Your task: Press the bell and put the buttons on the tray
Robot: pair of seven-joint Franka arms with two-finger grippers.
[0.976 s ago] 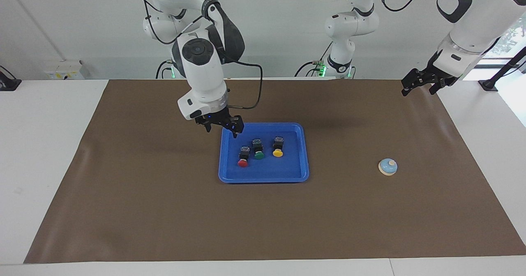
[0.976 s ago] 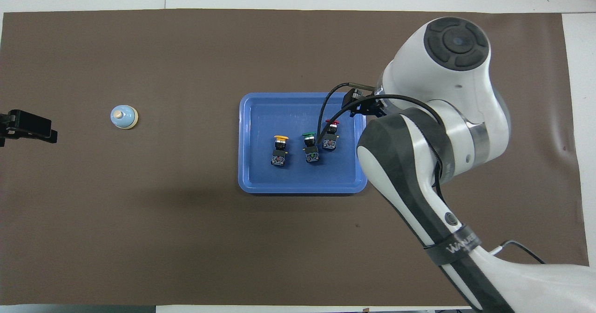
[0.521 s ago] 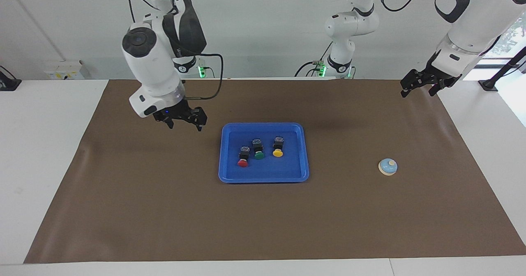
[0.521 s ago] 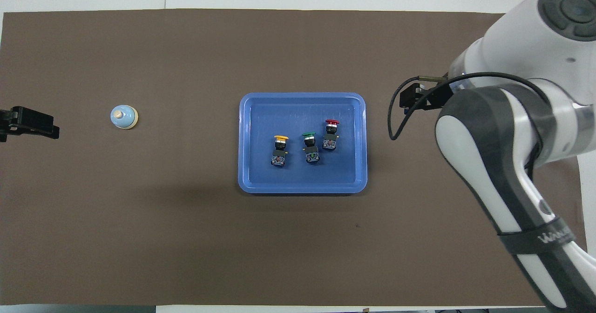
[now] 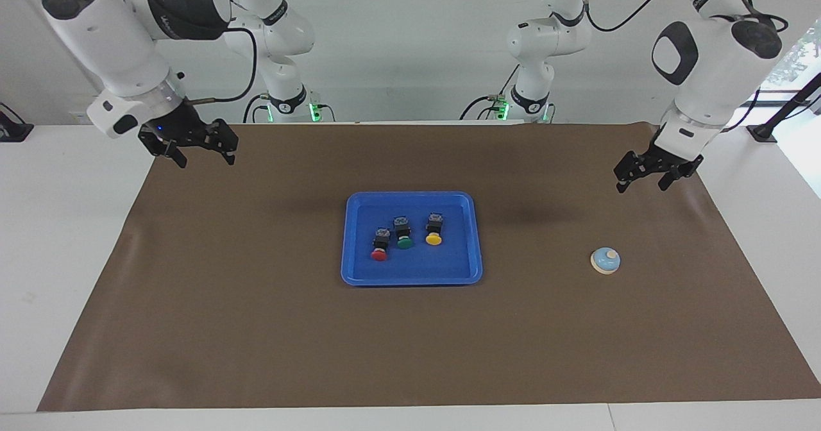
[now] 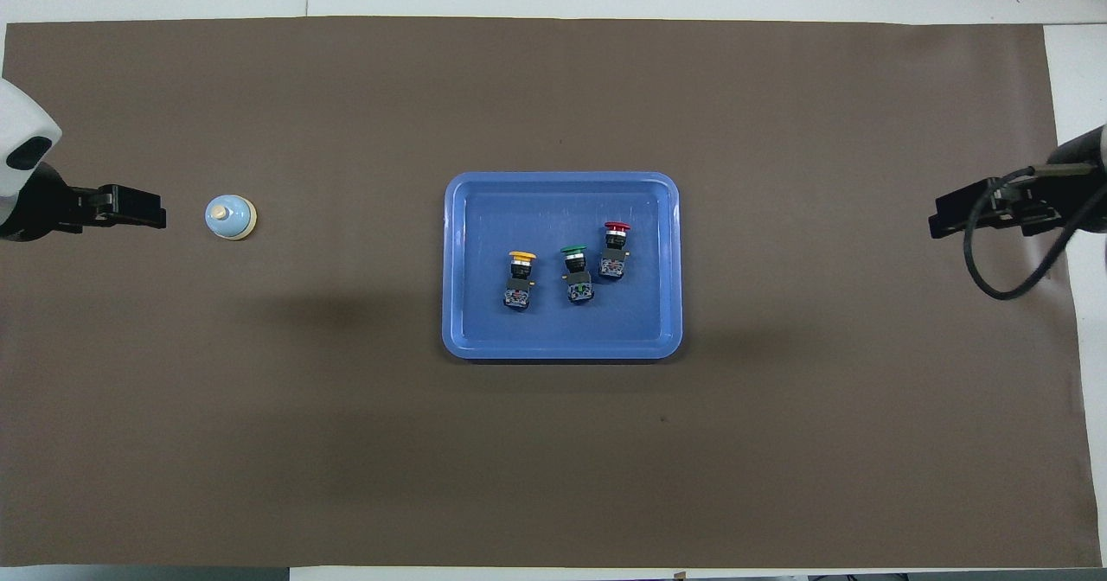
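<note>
We've got all three buttons [image 5: 404,235] on the tray [image 5: 458,276]; bell [image 5: 605,260] probably left; left gripper [image 5: 649,174] over the mat near it, right gripper [image 5: 199,149] parked aside, both spread open, empty.

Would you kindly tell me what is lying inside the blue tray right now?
Three buttons lie in the tray: red button, green button, yellow button, side by side. Nothing covers them; both end effectors are away from it.

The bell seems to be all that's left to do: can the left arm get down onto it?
Probably yes: the left end effector hangs over bare mat beside the bell, and nothing stands between them.
</note>
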